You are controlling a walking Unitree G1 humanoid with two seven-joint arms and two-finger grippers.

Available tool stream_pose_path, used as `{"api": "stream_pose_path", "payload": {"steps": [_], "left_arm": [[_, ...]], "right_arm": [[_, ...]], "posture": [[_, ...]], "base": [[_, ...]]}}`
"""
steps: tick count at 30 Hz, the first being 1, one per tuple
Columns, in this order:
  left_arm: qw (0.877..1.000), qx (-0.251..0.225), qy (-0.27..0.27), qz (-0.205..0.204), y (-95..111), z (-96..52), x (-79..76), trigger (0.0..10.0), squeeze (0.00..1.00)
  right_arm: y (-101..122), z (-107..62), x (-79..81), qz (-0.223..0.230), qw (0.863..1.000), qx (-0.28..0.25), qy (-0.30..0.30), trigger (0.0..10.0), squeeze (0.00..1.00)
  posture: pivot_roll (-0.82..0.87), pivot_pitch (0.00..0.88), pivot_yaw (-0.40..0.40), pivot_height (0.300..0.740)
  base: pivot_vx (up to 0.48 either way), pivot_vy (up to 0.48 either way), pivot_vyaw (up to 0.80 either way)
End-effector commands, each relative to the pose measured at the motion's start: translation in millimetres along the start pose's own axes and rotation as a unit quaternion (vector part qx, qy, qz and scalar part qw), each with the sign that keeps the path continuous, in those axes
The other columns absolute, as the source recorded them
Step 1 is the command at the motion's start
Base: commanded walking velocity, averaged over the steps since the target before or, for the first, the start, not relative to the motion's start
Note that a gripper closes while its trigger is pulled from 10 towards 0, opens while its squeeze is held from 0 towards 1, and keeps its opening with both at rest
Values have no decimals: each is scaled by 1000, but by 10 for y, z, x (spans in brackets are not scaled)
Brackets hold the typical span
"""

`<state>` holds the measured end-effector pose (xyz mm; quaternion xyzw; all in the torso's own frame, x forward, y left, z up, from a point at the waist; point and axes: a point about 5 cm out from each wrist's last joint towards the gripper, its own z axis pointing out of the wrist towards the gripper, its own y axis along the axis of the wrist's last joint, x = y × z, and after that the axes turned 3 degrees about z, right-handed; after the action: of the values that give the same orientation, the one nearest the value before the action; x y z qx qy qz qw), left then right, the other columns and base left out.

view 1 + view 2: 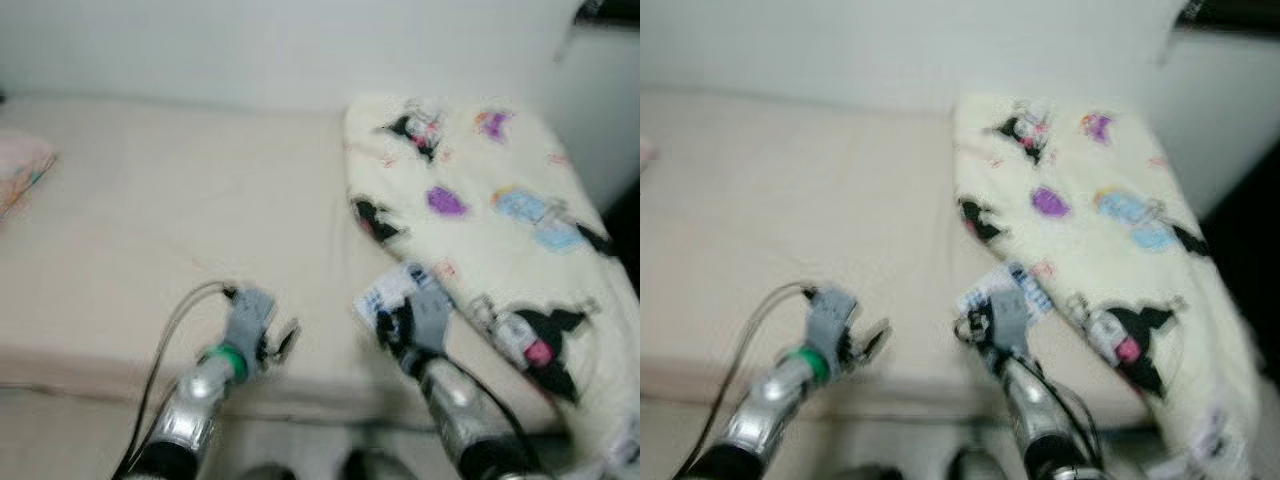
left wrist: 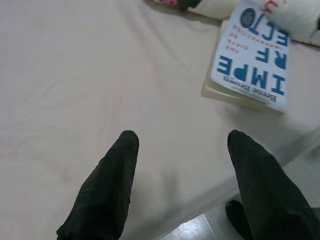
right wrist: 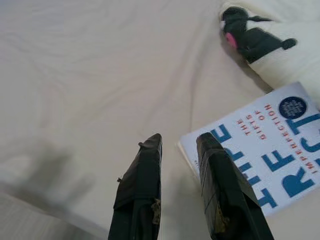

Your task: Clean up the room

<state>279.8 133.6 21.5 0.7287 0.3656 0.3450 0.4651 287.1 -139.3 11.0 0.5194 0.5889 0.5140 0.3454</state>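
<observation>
So the book (image 3: pixel 267 152) is a white paperback with big blue block letters and a small red line reading "the gifts of imperfection". It's lying flat, cover up, on the bed (image 1: pixel 180 220), close to the front edge of the mattress. Its far end lies against the edge of the cream cartoon-print blanket (image 1: pixel 480 230), and my right wrist view cuts off part of the title. From my left wrist view the author line on the cover is readable, but only just. The long axis seems to run from the bed's front edge back toward the blanket, angled a little; the head views are too blurry to pin it down better.

My right gripper (image 3: pixel 177 145) is above the book's near corner, fingers only a narrow gap apart, holding nothing. One fingertip sits over the edge of the cover, the other over bare sheet beside it. It's not touching the book but well above it.

My left gripper (image 2: pixel 182 142) hangs over plain sheet near the mattress edge, fingers spread wide, empty, with the book off to its right and well clear of it.

There's also something pink (image 1: pixel 22 168) at the far left edge of the bed, too smeared to name.
</observation>
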Motion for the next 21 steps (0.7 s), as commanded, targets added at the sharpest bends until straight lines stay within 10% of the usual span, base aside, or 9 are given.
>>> {"api": "stream_pose_path", "payload": {"steps": [1, 21], "left_arm": [[1000, 10, -2, -6, -51, -13, -17, 10000, 0], [1000, 9, 13, -2, -37, -86, 69, 10000, 0]], "right_arm": [[-102, -56, -40, 12, 1000, 20, -15, 10000, 0], [-84, -77, -265, 98, 990, 11, -104, 10000, 0]], "posture": [[-38, 18, 33, 730], [-39, 67, 68, 655]], "base": [[0, 0, 0], [0, 0, 0]]}}
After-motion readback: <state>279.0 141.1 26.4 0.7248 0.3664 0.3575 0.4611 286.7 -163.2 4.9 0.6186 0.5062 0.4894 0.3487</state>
